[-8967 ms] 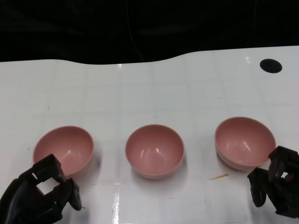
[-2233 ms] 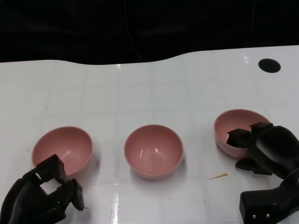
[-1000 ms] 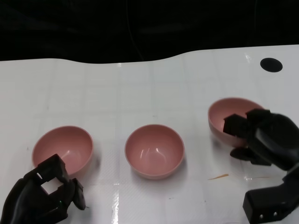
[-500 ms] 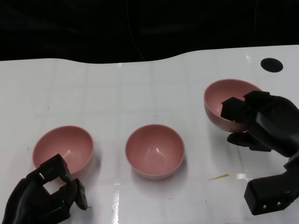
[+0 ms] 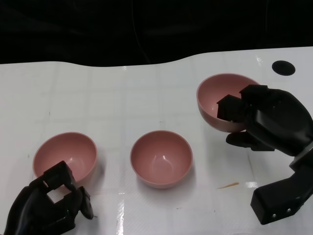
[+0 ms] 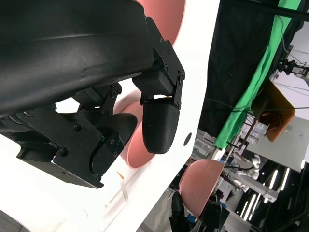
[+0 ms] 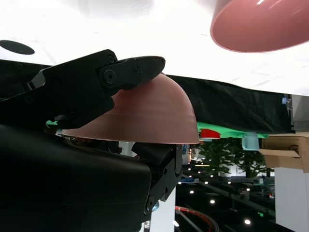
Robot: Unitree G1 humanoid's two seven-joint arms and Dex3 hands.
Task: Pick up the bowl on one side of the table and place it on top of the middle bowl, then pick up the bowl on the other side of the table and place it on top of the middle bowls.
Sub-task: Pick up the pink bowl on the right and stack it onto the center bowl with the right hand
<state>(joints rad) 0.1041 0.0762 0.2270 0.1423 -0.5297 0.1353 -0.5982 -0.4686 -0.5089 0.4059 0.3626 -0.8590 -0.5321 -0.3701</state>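
Observation:
Three pink bowls are in the head view. My right hand [image 5: 266,122] grips the right bowl [image 5: 220,98] by its near rim and holds it lifted above the table, up and right of the middle bowl [image 5: 161,157]. In the right wrist view the held bowl [image 7: 149,116] sits between my fingers [image 7: 125,70], with the middle bowl [image 7: 263,26] beyond it. The left bowl [image 5: 64,159] rests on the table. My left hand [image 5: 46,208] lies just in front of it with fingers curled in and holding nothing; the left wrist view shows its fingers [image 6: 159,121] beside pink bowls.
The white table [image 5: 122,98] has a curved far edge against a dark background. A black round hole [image 5: 283,67] sits at the far right. A small yellowish sliver [image 5: 228,185] lies on the table in front of where the right bowl stood.
My right hand has raised the right bowl off the table and carried it up and leftward, toward the middle. The left hand and the other two bowls have stayed put.

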